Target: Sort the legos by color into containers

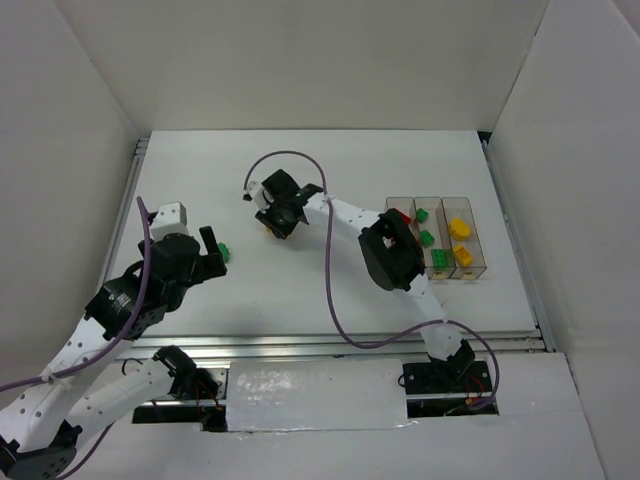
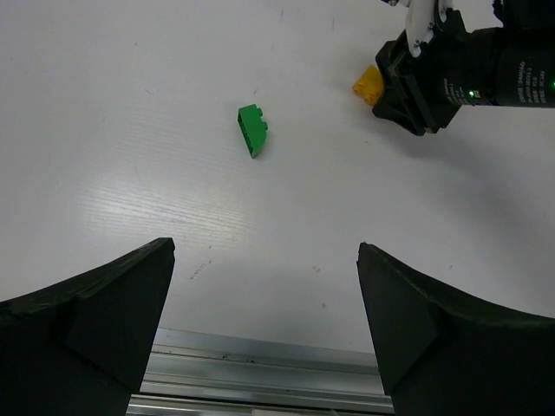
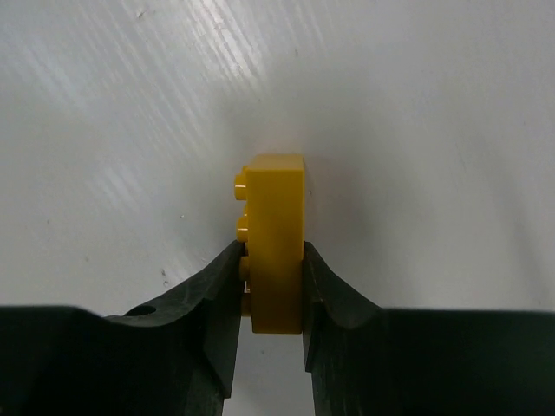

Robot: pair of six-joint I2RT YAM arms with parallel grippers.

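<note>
- the right gripper (image 3: 271,251) has its two black fingers pressed against the studded top and the underside of a small yellow plastic lego brick (image 3: 276,199), pinching it between them.
- the pinched brick stands on edge, its studs facing left in the right wrist view. whether its far end touches the white table (image 1: 330,170) or sits just above it cannot be told.
- in the top view this grip sits near the middle of the table, well to the left of the containers.
- the left gripper (image 2: 264,321) is spread wide and holds nothing; it is raised well over the left side of the table.
- a small green plastic lego brick (image 2: 252,130) lies on the table just ahead of the spread left fingers, not touching them.
- three narrow clear plastic containers (image 1: 436,199), joined in a row, stand at the right side of the table.
- the left container holds a red piece (image 1: 402,215), partly hidden by the right arm (image 1: 385,255).
- the middle container holds three green bricks (image 1: 427,237).
- the right container holds two yellow bricks (image 1: 460,229).
</note>
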